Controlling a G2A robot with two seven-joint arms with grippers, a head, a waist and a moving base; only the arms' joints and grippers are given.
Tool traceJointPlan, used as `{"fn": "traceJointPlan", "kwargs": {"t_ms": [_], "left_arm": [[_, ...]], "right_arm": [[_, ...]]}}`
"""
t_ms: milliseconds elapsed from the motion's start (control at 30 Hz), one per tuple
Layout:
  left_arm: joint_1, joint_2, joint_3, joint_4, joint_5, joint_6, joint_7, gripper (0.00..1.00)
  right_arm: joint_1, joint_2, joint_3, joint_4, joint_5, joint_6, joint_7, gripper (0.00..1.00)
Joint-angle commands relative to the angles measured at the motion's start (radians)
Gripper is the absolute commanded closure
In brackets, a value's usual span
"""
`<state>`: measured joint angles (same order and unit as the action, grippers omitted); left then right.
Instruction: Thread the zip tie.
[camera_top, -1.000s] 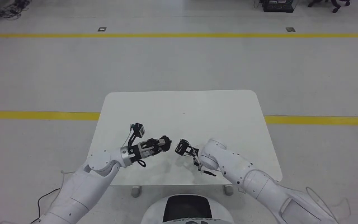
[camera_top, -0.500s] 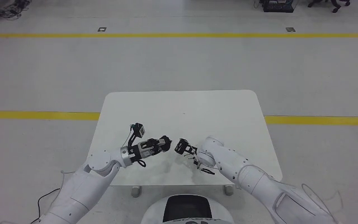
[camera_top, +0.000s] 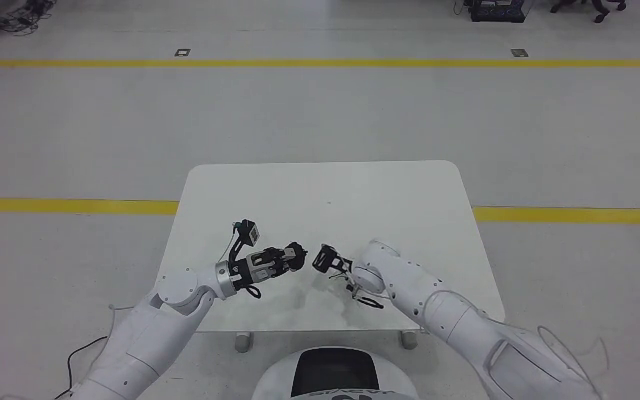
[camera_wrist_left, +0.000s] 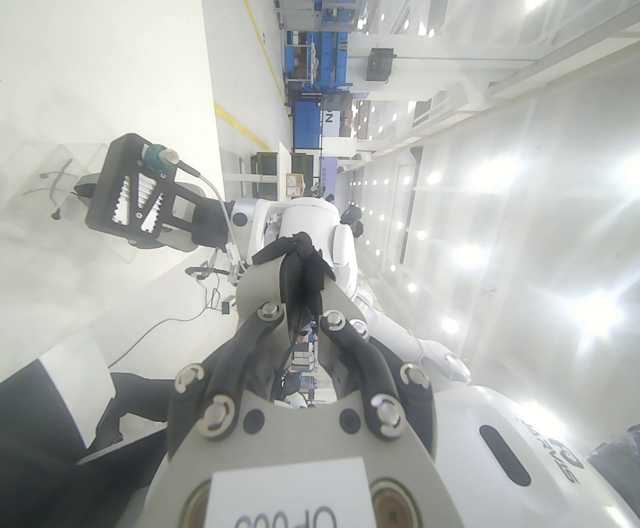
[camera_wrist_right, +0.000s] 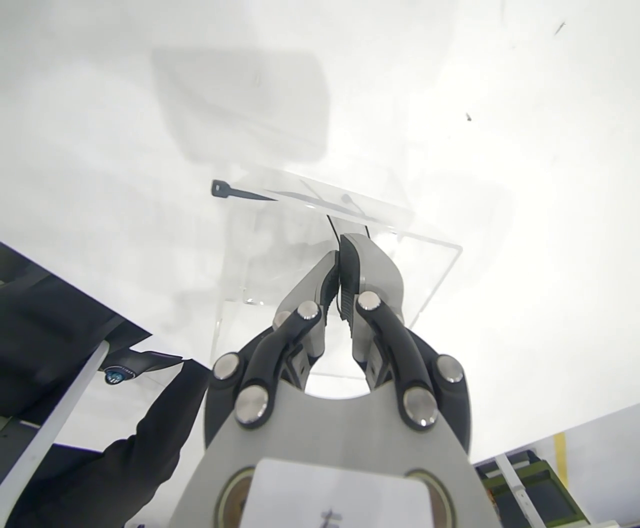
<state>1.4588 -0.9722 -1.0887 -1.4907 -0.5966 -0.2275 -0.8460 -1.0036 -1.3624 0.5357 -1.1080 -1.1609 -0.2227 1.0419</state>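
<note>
Zip tie (camera_wrist_right: 240, 193): head and strap lie across the clear stand (camera_wrist_right: 280, 235) on the table (camera_top: 320, 200); the far end is lost in glare.
Right end effector (camera_wrist_right: 341, 250): closed, pinching its thin strap.
Left end effector (camera_wrist_left: 298, 265): nearby, closed; black material at the tips, unidentifiable.

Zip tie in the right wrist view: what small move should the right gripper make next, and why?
Probably bend the held end round toward the head. The right gripper is shut on the thin end of the zip tie above the clear stand; its head lies aside with nothing through it.
</note>
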Motion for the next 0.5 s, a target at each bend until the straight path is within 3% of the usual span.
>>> {"fn": "traceJointPlan", "kwargs": {"t_ms": [0, 333, 467], "left_arm": [[0.0, 0.0, 0.0, 0.0, 0.0, 0.0, 0.0, 1.0], [0.0, 0.0, 0.0, 0.0, 0.0, 0.0, 0.0, 1.0], [0.0, 0.0, 0.0, 0.0, 0.0, 0.0, 0.0, 1.0]], "right_arm": [[-0.002, 0.003, 0.008, -0.008, -0.001, -0.005, 0.005, 1.0], [-0.027, 0.041, 0.086, -0.08, 0.026, -0.117, 0.042, 1.0], [-0.038, 0.061, 0.091, -0.125, 0.031, -0.117, 0.069, 1.0]]}}
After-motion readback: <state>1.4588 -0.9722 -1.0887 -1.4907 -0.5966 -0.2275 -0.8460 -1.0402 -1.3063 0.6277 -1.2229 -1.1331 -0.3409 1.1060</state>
